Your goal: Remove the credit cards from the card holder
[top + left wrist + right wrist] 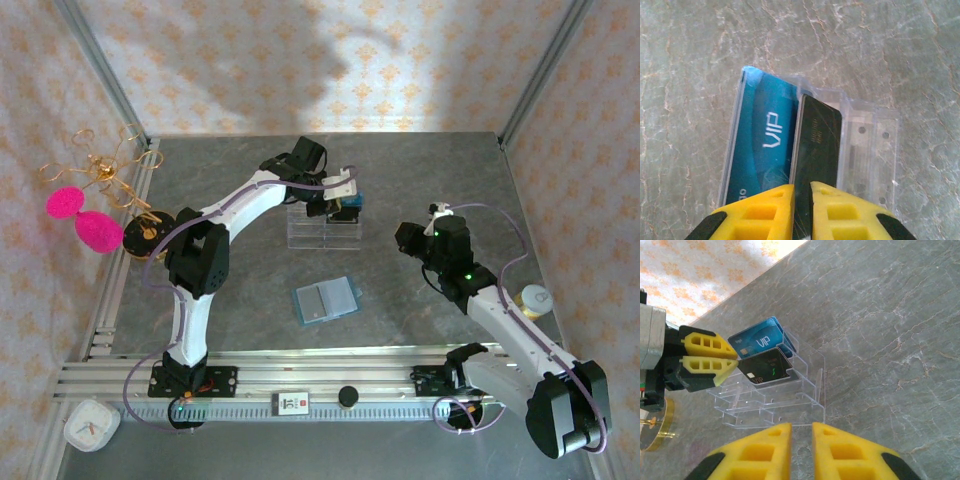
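black card (816,150) lower end hidden betw. left gripper (801,210) fingers, gripper cropped

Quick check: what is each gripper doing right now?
Left gripper: slightly open by the black card at the clear stand.
Right gripper: slightly open, empty.

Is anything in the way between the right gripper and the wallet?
Nothing visible. The wallet lies open on bare table, and the path from the right gripper to it looks free; the clear stand sits farther back, off that line.
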### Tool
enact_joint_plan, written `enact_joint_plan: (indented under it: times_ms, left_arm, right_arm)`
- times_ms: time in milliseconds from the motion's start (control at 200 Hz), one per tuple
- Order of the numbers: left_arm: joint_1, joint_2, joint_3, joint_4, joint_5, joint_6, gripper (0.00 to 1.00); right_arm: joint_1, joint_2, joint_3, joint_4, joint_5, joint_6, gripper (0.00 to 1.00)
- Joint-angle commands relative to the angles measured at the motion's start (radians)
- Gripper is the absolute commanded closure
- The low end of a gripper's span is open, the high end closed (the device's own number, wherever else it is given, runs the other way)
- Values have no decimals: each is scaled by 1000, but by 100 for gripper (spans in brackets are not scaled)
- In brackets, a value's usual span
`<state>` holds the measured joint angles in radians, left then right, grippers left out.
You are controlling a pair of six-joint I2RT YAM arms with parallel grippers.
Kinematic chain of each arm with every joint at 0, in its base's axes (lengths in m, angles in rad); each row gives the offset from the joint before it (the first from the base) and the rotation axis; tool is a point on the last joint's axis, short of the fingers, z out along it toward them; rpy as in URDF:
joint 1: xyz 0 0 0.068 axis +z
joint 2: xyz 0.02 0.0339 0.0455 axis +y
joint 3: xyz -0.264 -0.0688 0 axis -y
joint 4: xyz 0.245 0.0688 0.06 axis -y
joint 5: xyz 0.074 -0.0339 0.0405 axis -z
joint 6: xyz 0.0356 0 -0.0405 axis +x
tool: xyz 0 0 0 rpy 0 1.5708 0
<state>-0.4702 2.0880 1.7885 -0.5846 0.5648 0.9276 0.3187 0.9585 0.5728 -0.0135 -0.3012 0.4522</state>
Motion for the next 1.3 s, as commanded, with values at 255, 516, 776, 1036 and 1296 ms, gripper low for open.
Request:
enact_joint_plan:
  times_ms: [255,516,776,1036,1296]
  left_arm:
    - [7,-220,-61,264,12,-356,74]
    - [5,-641,-682,928,-8,-941,49]
    - [2,-921,-1169,1128,-149,-1457,48]
    - [-16,-1222,-1446,997,-329,-1692,48]
    - [-16,-1406,-1528,835,-402,-1697,48]
  right_arm:
    - [20,46,6,66,-132,-15,65]
    - [300,146,32,15,27,-74,63]
    - [609,345,101,-15,220,-133,62]
    - [801,589,211,-25,361,-176,63]
    - [858,742,299,-75,414,-182,64]
